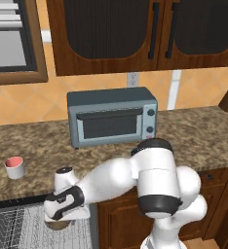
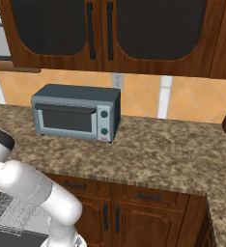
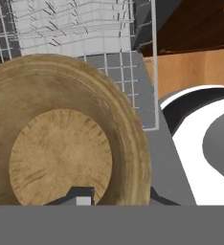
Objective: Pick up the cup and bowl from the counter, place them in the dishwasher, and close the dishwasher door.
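Gripper (image 1: 62,221) pinches the tan bowl (image 3: 61,139) by its rim, low over the dishwasher (image 1: 18,226) and its white wire rack (image 3: 71,24). Behind, 1 cup (image 1: 14,167) stands on the counter (image 1: 199,131).

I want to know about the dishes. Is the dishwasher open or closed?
Open. The dishwasher's white wire racks show below the counter edge, and the hand hangs over them with the bowl.
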### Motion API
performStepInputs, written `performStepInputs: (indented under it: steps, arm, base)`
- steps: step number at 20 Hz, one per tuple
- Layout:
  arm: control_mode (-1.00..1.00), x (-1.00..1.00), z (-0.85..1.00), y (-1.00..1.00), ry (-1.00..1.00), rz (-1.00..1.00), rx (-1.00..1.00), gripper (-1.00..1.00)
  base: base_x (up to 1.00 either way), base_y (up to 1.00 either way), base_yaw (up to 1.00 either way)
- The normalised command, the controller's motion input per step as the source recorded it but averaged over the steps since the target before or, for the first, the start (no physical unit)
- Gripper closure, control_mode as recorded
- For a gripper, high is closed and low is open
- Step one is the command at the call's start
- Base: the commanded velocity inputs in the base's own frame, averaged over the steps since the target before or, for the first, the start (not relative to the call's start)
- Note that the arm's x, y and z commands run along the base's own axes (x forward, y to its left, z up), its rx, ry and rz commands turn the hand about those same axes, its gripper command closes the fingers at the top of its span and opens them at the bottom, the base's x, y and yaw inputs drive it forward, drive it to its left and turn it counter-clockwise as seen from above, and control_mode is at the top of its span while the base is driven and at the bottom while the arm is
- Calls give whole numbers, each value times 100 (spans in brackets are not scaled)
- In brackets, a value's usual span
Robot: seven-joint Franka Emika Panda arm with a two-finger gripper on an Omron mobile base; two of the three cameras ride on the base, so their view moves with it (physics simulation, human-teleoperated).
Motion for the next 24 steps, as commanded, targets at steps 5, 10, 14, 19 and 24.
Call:
performStepInputs:
  steps: [5,10,14,19,24]
  arm:
    - [-100,3,6,59,1,0,-10,100]
    - [-100,6,-26,14,4,0,-5,100]
    - [-100,4,-49,17,7,0,-4,100]
    - [-100,32,-45,41,17,0,-8,100]
    - [-100,44,-49,42,11,0,-11,100]
  base:
    - [0,0,0]
    - [0,0,0]
    - [0,0,0]
    - [0,0,0]
    - [0,0,0]
